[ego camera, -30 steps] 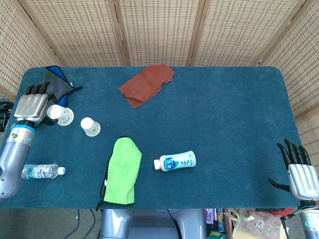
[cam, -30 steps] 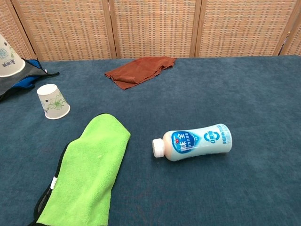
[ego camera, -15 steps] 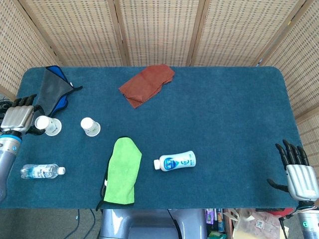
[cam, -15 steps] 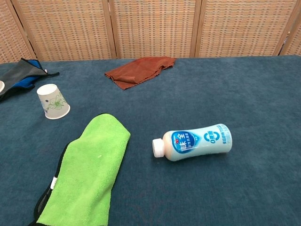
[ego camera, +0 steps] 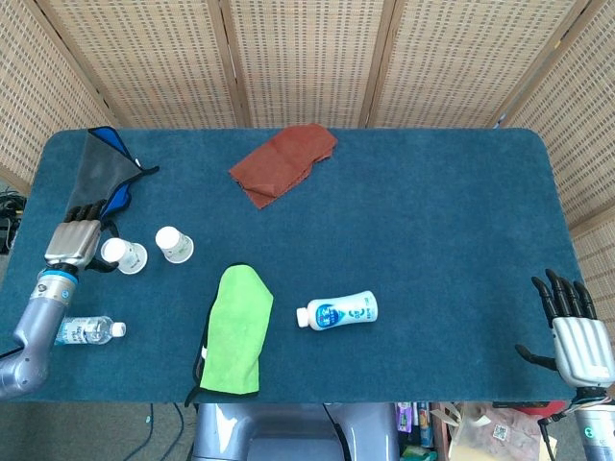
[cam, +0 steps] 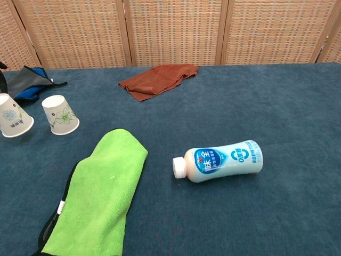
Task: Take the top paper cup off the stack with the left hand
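Tabletop (ego camera: 432, 221) blue felt, wicker screens (ego camera: 307, 58) behind; left hand (ego camera: 72, 242) fingers grasping cup (ego camera: 123, 254); right hand (ego camera: 577, 331) released.

Two cups (ego camera: 174, 244) (ego camera: 124, 255), three cloths (ego camera: 283, 163) (ego camera: 235, 330) (ego camera: 96, 173), two bottles (ego camera: 338, 311) (ego camera: 84, 330)

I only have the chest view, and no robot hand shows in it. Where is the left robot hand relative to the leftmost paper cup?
Observer: In the head view the left robot hand sits right against the leftmost paper cup, on its left side; whether it grips it, I cannot tell.
Operator: Anything near that arm?
Observer: A water bottle lies on its side beside the forearm.
Operator: And the right robot hand?
Observer: The right robot hand is off the front-right corner of the table, fingers spread, holding nothing.
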{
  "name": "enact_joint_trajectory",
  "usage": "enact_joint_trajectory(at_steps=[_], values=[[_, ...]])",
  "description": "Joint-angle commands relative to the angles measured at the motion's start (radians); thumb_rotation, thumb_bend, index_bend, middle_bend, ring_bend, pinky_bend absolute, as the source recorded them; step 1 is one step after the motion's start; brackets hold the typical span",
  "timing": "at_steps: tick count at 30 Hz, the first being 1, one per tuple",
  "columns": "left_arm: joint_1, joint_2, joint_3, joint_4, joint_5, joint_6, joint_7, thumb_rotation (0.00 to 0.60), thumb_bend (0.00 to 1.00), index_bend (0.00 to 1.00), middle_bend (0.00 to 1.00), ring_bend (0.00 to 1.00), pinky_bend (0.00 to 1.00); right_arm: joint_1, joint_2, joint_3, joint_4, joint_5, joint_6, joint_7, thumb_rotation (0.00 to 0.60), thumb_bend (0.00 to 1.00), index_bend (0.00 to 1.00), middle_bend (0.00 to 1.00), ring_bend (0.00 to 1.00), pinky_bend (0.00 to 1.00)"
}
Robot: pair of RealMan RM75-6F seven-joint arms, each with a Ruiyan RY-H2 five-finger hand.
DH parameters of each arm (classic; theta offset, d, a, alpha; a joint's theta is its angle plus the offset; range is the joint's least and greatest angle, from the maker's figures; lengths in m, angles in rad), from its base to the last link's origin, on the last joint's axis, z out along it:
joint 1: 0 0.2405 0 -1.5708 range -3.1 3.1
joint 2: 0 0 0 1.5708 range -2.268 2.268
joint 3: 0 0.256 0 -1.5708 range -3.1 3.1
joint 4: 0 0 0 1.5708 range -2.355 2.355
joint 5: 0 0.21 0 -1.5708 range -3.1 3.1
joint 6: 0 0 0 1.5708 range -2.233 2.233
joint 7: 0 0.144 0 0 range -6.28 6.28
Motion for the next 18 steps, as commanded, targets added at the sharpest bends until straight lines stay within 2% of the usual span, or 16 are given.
enact_joint_trajectory(at_steps=[1, 6, 8, 13, 16, 18], values=[[-0.014, -0.062, 0.011, 0.037, -0.01, -0.004, 0.032, 0.6, 0.24, 0.45, 0.0, 0.0, 0.0, -0.002, 0.0, 0.004, 0.001, 0.003, 0.006, 0.007, 0.6, 0.12, 0.0, 0.0, 0.0, 0.0], [-0.018, -0.097, 0.012, 0.06, -0.026, 0.002, 0.053, 0.6, 0.24, 0.42, 0.0, 0.0, 0.0, -0.003, -0.001, 0.005, 0.005, 0.003, 0.008, 0.013, 0.6, 0.12, 0.0, 0.0, 0.0, 0.0], [-0.019, -0.105, 0.013, 0.066, -0.029, 0.001, 0.058, 0.6, 0.24, 0.35, 0.0, 0.0, 0.0, -0.003, -0.002, 0.005, 0.006, 0.002, 0.009, 0.014, 0.6, 0.12, 0.0, 0.0, 0.0, 0.0], [-0.016, -0.091, 0.003, 0.052, -0.018, 0.006, 0.047, 0.6, 0.24, 0.09, 0.0, 0.0, 0.0, -0.004, -0.003, 0.006, 0.007, 0.0, 0.013, 0.014, 0.6, 0.12, 0.0, 0.0, 0.0, 0.0], [-0.006, -0.036, -0.018, -0.008, 0.014, 0.032, 0.02, 0.6, 0.24, 0.01, 0.0, 0.0, 0.0, -0.004, -0.004, 0.006, 0.007, -0.001, 0.015, 0.013, 0.6, 0.12, 0.0, 0.0, 0.0, 0.0], [0.012, 0.012, -0.037, -0.072, 0.046, 0.063, -0.016, 0.6, 0.24, 0.0, 0.0, 0.0, 0.0, -0.004, -0.004, 0.006, 0.007, -0.002, 0.015, 0.013, 0.6, 0.12, 0.0, 0.0, 0.0, 0.0]])
